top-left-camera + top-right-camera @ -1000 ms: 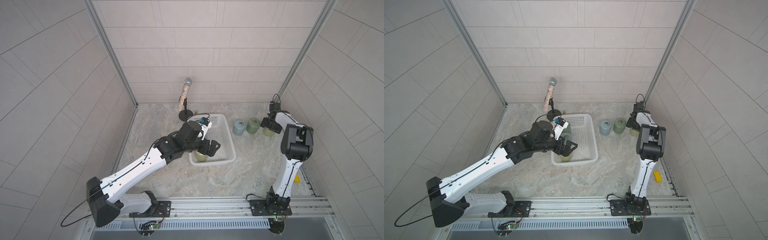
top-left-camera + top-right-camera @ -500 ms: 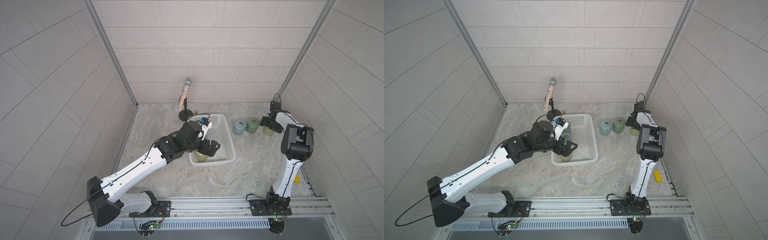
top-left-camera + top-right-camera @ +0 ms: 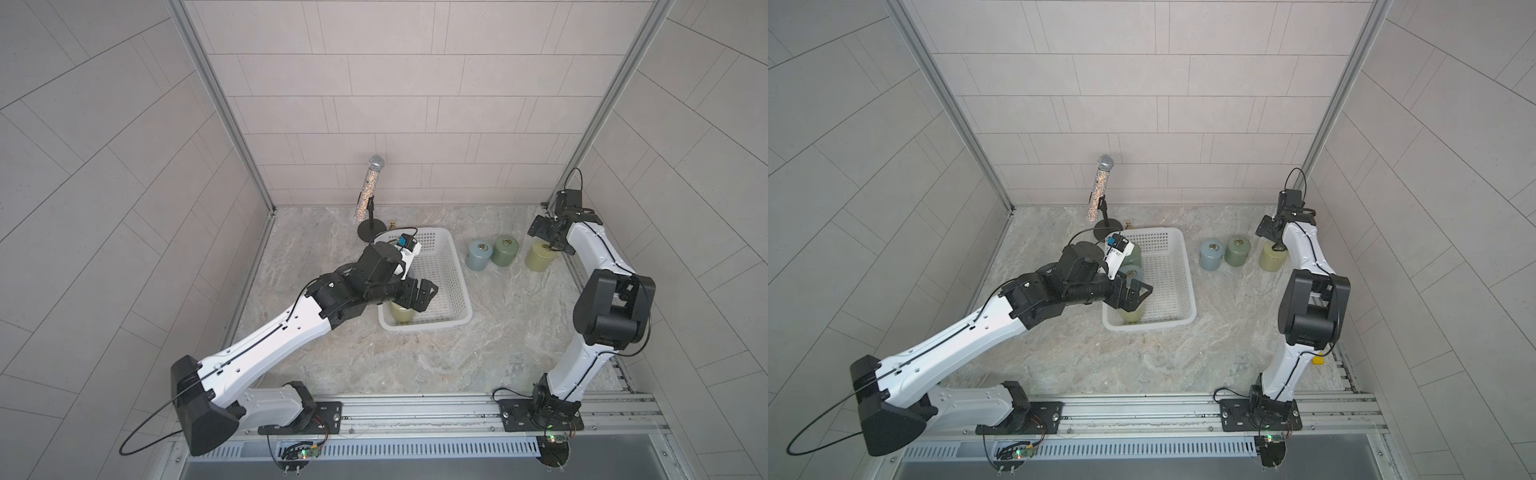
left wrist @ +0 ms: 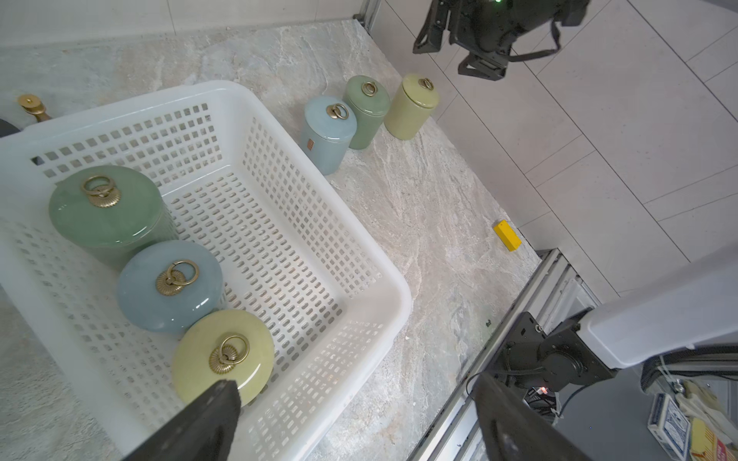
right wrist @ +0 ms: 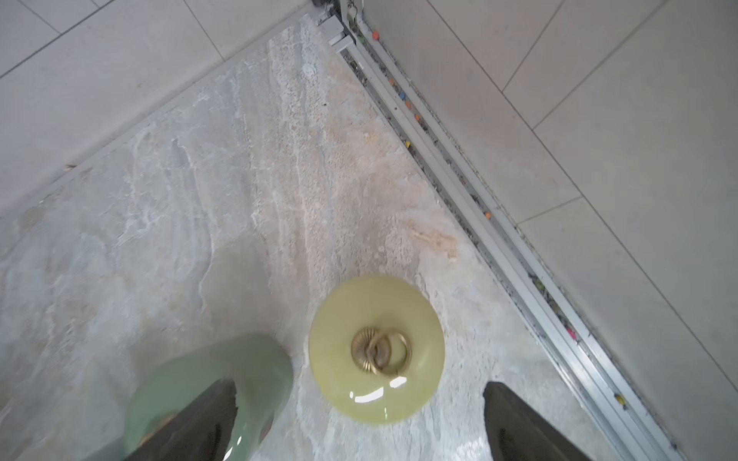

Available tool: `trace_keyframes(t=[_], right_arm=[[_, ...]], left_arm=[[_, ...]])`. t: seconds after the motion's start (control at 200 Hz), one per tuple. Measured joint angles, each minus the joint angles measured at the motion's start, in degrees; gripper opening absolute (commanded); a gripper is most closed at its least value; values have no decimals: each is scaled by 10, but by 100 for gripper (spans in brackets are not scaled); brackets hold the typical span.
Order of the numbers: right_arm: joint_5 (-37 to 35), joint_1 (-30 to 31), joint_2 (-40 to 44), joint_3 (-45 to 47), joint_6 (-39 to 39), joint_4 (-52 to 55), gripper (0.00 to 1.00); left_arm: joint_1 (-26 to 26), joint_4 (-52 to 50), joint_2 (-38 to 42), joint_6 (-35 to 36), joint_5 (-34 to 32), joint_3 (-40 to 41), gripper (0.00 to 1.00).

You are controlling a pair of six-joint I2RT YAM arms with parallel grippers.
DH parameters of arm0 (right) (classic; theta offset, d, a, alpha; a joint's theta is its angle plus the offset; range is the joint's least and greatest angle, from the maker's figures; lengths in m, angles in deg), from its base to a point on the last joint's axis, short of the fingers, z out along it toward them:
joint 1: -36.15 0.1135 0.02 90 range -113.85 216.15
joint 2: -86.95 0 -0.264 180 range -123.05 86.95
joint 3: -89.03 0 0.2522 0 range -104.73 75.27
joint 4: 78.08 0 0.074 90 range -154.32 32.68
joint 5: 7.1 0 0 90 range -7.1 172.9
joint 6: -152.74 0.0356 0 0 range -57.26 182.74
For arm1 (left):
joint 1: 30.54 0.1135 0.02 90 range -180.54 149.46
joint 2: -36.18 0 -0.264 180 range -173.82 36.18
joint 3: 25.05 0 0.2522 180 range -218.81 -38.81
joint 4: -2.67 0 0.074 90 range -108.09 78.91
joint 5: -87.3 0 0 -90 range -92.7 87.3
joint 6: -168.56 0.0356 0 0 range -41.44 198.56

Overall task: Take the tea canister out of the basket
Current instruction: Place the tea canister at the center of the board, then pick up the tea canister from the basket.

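The white lattice basket (image 3: 462, 272) (image 3: 1188, 270) (image 4: 279, 139) holds three ring-lidded tea canisters in a row: green (image 4: 106, 211), blue (image 4: 169, 285) and yellow (image 4: 223, 355). My left gripper (image 3: 419, 297) (image 4: 357, 395) hovers open above the basket's near corner, one finger over the yellow canister, gripping nothing. Three more canisters stand on the table right of the basket: blue (image 3: 478, 256), green (image 3: 504, 250) and yellow (image 3: 539, 257). My right gripper (image 3: 549, 239) (image 5: 359, 393) is open just above that yellow canister (image 5: 377, 347), touching nothing, beside the green one (image 5: 259, 367).
A glittery microphone on a black stand (image 3: 368, 191) rises behind the basket's far left corner, with a small brass knob (image 4: 30, 103) beside it. A yellow block (image 4: 507, 235) lies by the right wall. Tiled walls enclose the marble table; metal rails run along the front and right.
The right gripper's jaws have widened, and it now stands free of the yellow canister on the table. The left arm has stayed in place over the basket.
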Motion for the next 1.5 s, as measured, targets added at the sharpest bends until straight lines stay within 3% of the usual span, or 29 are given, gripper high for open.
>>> trace_keyframes(t=[0.34, 0.56, 0.725, 0.921, 1.181, 1.501], right_arm=[[56, 103, 166, 122, 23, 9, 100], [132, 209, 282, 200, 30, -9, 100], [181, 257, 342, 242, 24, -7, 100], [238, 281, 423, 281, 16, 14, 100], [292, 303, 526, 313, 17, 39, 100], [302, 303, 540, 323, 17, 67, 100]], left_arm=[[0, -49, 2, -9, -78, 5, 100], [0, -83, 2, -30, -111, 22, 100], [0, -96, 1, -49, -123, 29, 100], [0, -98, -21, -66, -131, 29, 100], [-3, -94, -107, -85, -145, 29, 100], [-13, -53, -154, -98, -201, 51, 100]])
